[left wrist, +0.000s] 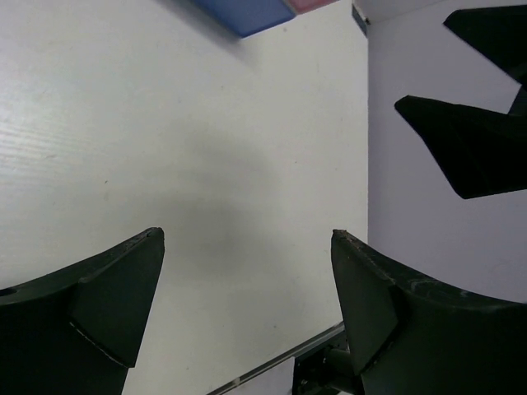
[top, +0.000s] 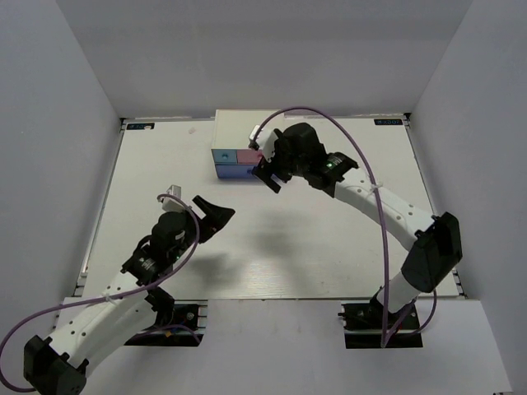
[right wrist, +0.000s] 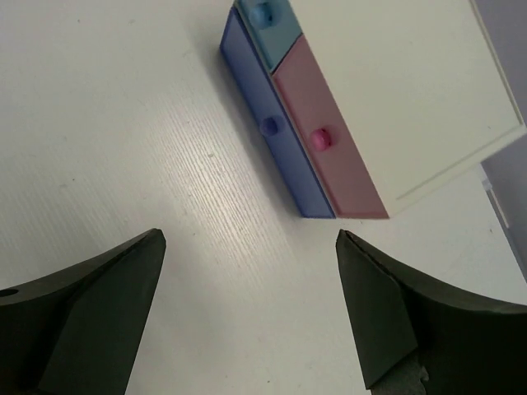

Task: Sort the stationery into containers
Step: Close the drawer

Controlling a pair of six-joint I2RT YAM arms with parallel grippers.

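Note:
The containers are the drawers of a small white chest (top: 235, 127) at the back middle of the table: light blue (right wrist: 268, 20), pink (right wrist: 325, 140) and a wide dark blue one (right wrist: 268, 123) below them. All three are pushed in. None of the stationery is in view. My right gripper (top: 268, 174) hangs open just in front of the chest's right side, with nothing between its fingers (right wrist: 99, 304). My left gripper (top: 212, 216) is open over bare table, well short of the chest, and holds nothing.
White walls close in the table (top: 313, 239) on the left, back and right. In the left wrist view the dark blue drawer's corner (left wrist: 247, 12) shows at the top, and the right gripper's black fingers (left wrist: 461, 140) at the right.

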